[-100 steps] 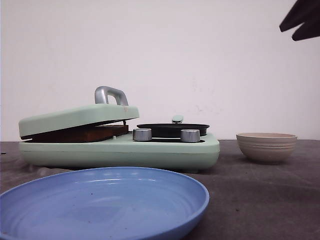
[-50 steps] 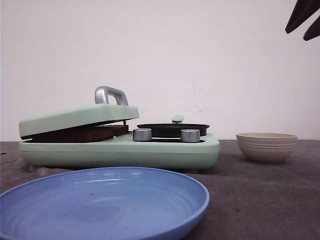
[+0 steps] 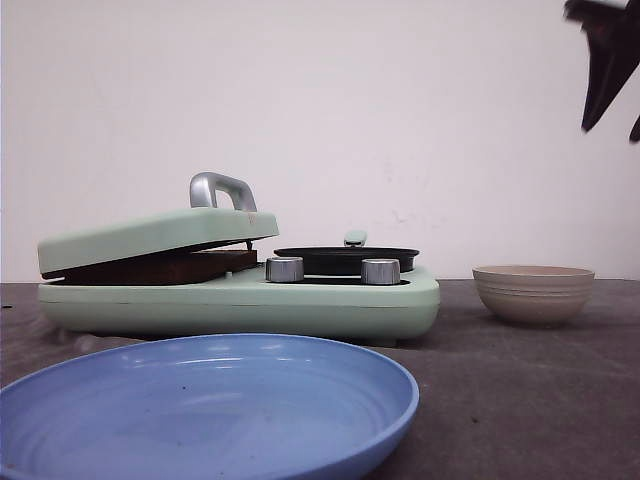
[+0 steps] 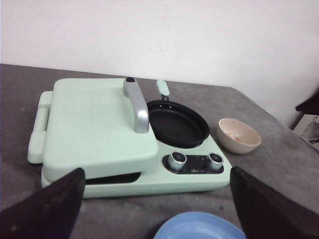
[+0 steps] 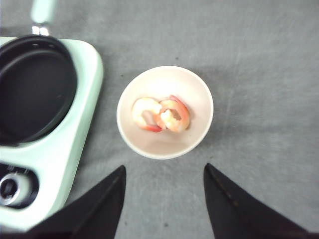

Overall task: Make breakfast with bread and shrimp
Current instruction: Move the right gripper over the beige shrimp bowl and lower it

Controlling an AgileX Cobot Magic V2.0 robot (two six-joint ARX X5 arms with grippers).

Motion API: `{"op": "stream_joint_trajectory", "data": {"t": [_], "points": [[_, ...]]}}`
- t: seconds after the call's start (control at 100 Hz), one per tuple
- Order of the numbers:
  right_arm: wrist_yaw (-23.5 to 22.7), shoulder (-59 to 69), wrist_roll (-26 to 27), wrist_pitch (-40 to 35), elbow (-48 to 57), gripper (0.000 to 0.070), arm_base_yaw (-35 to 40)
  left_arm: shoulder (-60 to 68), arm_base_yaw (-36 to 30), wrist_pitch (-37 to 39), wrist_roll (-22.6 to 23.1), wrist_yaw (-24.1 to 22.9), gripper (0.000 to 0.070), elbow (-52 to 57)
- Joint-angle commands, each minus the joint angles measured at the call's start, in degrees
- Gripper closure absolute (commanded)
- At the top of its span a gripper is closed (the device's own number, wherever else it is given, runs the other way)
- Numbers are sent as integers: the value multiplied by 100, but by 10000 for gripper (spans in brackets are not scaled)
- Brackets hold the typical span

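Shrimp: two pink curled shrimp [image 5: 160,114] lie uncooked in the beige ceramic bowl [image 5: 199,127]
Pan: round black frying pan [image 4: 178,123] empty
Plate: blue plate [image 3: 300,375] empty
Claws: right claw [image 5: 164,199] and left claw [image 4: 155,199] both spread, grasping nothing

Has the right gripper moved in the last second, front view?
Yes. The right gripper now hangs lower toward the beige ribbed bowl, fingers pointing down.

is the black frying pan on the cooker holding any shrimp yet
No, the black pan is bare, and both shrimp lie in the small bowl beside the cooker.
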Motion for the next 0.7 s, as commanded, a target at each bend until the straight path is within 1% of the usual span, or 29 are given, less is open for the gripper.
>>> {"op": "stream_joint_trajectory", "data": {"t": [0.0, 0.09, 0.37, 0.6, 0.69], "points": [[-76, 417, 101, -11, 232, 383, -74, -2, -17, 22, 160, -37, 185, -9], [-92, 918, 96, -103, 483, 353, -164, -2, -17, 63, 225, -101, 185, -28], [-192, 2192, 50, -116, 1248, 353, -374, -2, -17, 179, 225, -140, 185, -249], [-188, 2914, -146, -197, 1709, 353, -404, -2, -20, 610, -22, -138, 185, -710], [-188, 3104, -162, -173, 1810, 353, -402, -2, -20, 706, -35, -140, 185, -807]]}}
